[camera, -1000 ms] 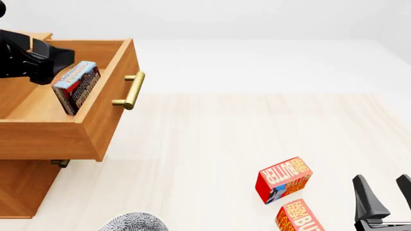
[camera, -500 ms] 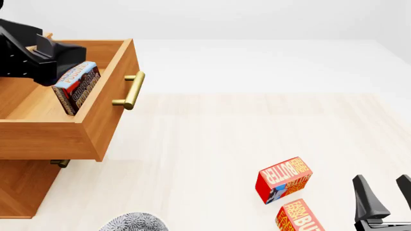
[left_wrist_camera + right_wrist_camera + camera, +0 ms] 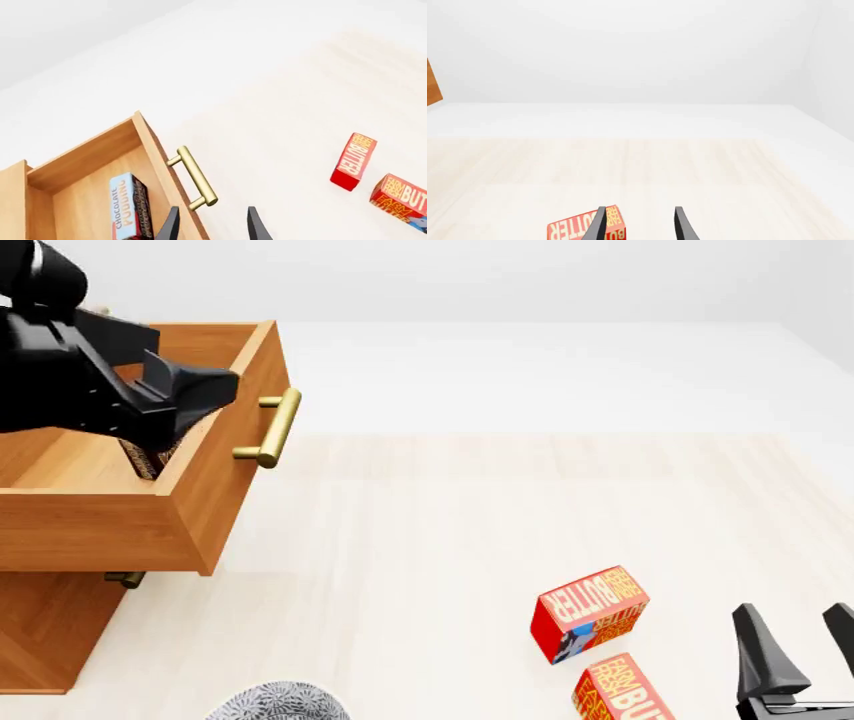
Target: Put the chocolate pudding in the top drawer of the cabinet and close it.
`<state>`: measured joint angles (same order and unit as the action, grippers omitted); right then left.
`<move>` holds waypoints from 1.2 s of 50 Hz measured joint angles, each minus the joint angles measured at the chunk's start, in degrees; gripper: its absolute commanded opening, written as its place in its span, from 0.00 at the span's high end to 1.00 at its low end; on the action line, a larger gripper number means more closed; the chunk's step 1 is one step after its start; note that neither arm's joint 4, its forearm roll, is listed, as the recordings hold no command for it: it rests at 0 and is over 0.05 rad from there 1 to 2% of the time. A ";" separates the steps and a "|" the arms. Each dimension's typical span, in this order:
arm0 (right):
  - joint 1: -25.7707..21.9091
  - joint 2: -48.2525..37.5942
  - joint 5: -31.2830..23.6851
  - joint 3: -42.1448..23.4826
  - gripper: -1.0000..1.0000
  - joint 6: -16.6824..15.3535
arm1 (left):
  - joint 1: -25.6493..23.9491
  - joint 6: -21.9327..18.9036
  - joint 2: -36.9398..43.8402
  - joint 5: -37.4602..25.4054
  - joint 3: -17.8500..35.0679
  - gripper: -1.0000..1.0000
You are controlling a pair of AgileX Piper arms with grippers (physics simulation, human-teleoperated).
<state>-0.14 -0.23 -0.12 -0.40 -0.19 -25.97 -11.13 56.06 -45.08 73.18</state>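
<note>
The chocolate pudding [image 3: 129,206] stands on edge inside the open top drawer [image 3: 87,165] of the cabinet [image 3: 40,630], leaning by the drawer's front panel. In the front view my left arm covers almost all of the box. My left gripper [image 3: 212,226] hovers open above the drawer front and its brass handle [image 3: 195,177], apart from the box, with nothing between its fingers. The left gripper [image 3: 214,388] shows as a black shape over the drawer [image 3: 240,455]. My right gripper [image 3: 797,655] is open and empty at the near right.
Two red-orange butter boxes [image 3: 590,612] [image 3: 621,690] lie on the table just left of the right gripper; one butter box [image 3: 584,229] sits beside its fingers. A grey patterned object [image 3: 280,702] lies at the near edge. A lower drawer's handle [image 3: 123,580] peeks out under the open drawer.
My left arm has drawn away from the pudding, up and to the right, over the drawer's front panel. The pudding stays in the drawer. The right arm is still.
</note>
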 measured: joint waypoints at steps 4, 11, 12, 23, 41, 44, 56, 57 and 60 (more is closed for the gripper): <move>0.00 0.00 -0.02 -0.02 0.00 0.00 | -1.41 0.04 0.58 0.96 -1.02 0.00; 0.00 -0.01 -0.04 -0.05 0.00 -0.01 | -3.57 -0.12 1.50 2.38 -2.46 0.00; 0.00 -0.02 -0.04 -0.05 0.00 -0.01 | -3.89 -0.11 1.63 2.55 -2.61 0.00; 0.00 -0.12 0.05 -0.07 0.00 0.00 | -7.11 -0.43 2.99 4.49 -4.52 0.00; 0.01 -0.28 0.33 0.06 0.00 0.01 | -11.36 -1.72 5.17 6.89 -6.61 0.00; 0.01 -0.28 0.35 0.07 0.00 0.01 | -12.21 -1.83 5.70 7.40 -7.06 0.00; 0.00 -0.30 0.39 0.09 0.00 0.00 | -15.95 -0.19 8.22 8.92 -8.07 0.00; 0.00 -0.30 0.39 0.10 0.00 0.00 | -16.25 0.02 8.40 9.03 -8.18 0.00; 0.00 -0.30 0.39 0.10 0.00 0.01 | -17.11 0.62 8.92 9.37 -8.50 0.00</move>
<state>-0.14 -0.53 0.27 -0.30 -0.19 -43.08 -10.51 64.98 -35.71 64.68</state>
